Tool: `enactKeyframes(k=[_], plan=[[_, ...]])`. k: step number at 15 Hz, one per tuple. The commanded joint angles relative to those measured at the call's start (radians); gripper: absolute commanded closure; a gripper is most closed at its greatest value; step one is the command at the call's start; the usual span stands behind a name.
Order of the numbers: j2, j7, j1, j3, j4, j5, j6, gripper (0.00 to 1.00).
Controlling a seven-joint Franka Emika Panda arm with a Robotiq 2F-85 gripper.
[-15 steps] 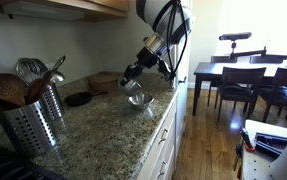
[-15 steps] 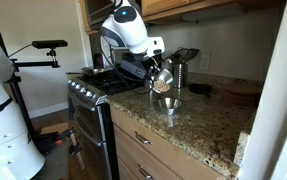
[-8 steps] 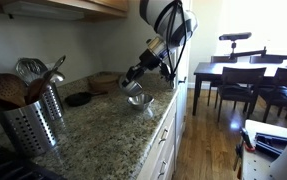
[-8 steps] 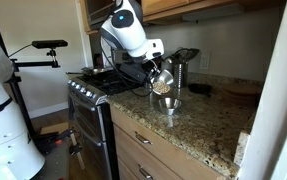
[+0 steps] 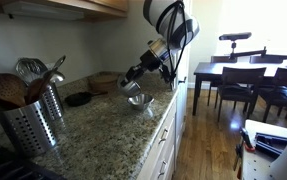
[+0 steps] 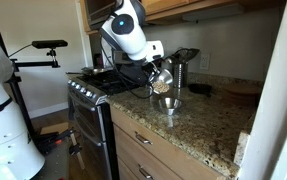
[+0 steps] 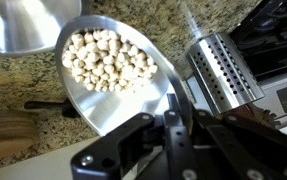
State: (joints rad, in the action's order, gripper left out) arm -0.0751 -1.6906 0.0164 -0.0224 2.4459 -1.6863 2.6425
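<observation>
granite counter (image 5: 103,135) | gripper (image 7: 171,115) clamped on scoop (image 7: 123,105) w/ beans (image 7: 105,60); above bowl (image 5: 138,100)

One metal cup (image 7: 123,110) holding dozens of pale beans (image 7: 105,62), too many to count; one metal bowl (image 7: 18,22); two perforated utensil holders (image 7: 223,68).

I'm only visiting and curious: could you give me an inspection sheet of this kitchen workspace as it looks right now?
Surface: speckled stone counter, level.
Job's things: metal scoop heaped with pale beans, held close above a metal bowl.
Clutter: utensil holders, dark dish, wooden board.
Grippers: claw shut on the scoop's rim.
Cables: dark cable looped beside the arm.
Surroundings: stove, dining table with chairs.
</observation>
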Motion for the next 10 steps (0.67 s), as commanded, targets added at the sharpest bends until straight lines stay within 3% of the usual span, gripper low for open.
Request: enactKeyframes(k=[1, 10], plan=[[-0.065, -0.079, -0.011, 0.018, 0.053, -0.057, -0.064, 0.93], [-0.077, -0.133, -0.015, 0.059, 0.083, -0.078, -0.116, 0.93]])
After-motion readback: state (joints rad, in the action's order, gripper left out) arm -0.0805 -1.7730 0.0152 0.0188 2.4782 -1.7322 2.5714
